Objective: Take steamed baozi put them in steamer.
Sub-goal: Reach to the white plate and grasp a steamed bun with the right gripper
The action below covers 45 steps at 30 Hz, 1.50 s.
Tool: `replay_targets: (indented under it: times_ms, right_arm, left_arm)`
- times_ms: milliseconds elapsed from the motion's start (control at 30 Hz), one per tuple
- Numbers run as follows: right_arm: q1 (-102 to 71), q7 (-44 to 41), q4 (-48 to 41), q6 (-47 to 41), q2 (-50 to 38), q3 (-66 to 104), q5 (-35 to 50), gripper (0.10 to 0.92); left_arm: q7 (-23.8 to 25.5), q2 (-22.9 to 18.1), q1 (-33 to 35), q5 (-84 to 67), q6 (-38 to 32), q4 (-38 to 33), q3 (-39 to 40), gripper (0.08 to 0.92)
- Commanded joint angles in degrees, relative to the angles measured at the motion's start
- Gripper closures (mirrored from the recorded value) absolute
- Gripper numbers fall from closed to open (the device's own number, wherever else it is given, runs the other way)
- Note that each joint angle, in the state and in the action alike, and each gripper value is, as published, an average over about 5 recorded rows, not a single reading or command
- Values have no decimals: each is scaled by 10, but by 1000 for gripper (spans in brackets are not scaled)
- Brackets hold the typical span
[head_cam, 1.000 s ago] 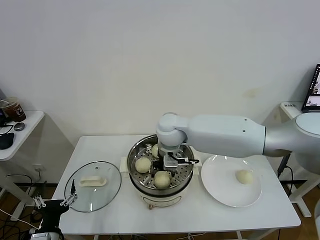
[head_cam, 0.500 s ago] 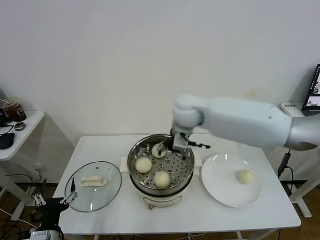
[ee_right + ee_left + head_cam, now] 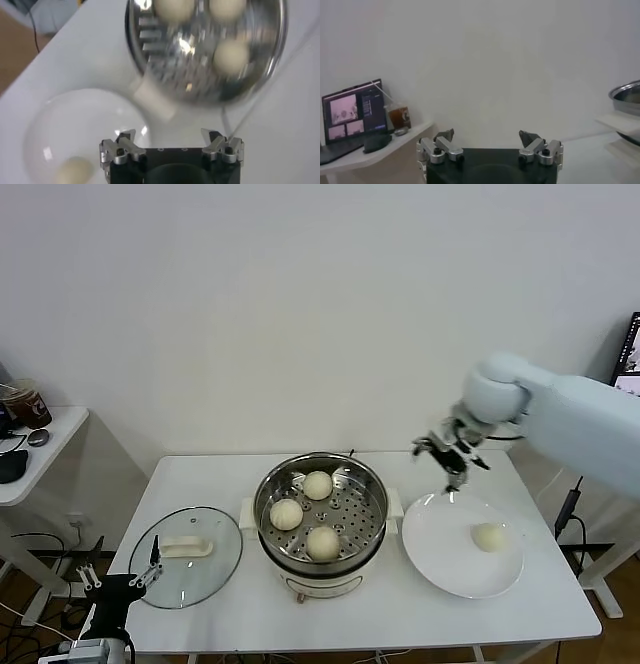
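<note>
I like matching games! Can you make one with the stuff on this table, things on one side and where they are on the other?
Things:
1. three baozi
2. last baozi
3. glass lid
4. right hand

Places:
A. flat on the table, left of the steamer
B. in the air above the plate's far edge
C. inside the steamer
D. on the plate

Pairs: 1-C, 2-D, 3-A, 4-B

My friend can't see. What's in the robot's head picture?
Three baozi sit in a shiny steamer on a white table; a fourth baozi waits on a white plate under the right gripper, which is open. A glass lid lies left.
</note>
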Motion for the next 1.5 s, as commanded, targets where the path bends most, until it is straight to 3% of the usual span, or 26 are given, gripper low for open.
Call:
replay_targets:
  times_ms: [33,367,833,1133,1233,1500]
  right_arm:
    - [-213,-3,-50,-44,-115,167,-58,203]
    - [-369,16,-142,6,-75,300,-142,203]
    - [-378,44,-247,30,34,309,-191,203]
    - [-379,58,-263,29,55,309,-204,204]
    - [-378,56,-261,26,56,310,-203,232]
    - [-365,41,-242,14,47,302,-187,440]
  left_arm:
    - [0,1,0,1,0,2,1,177]
    - [1,-3,4,8,1,1,0,177]
    - [1,-7,12,9,0,-2,-5,177]
    - [0,-8,12,10,0,-3,-5,177]
    - [1,-9,12,11,0,-4,-3,177]
    - [0,-10,15,11,-1,-8,-4,177]
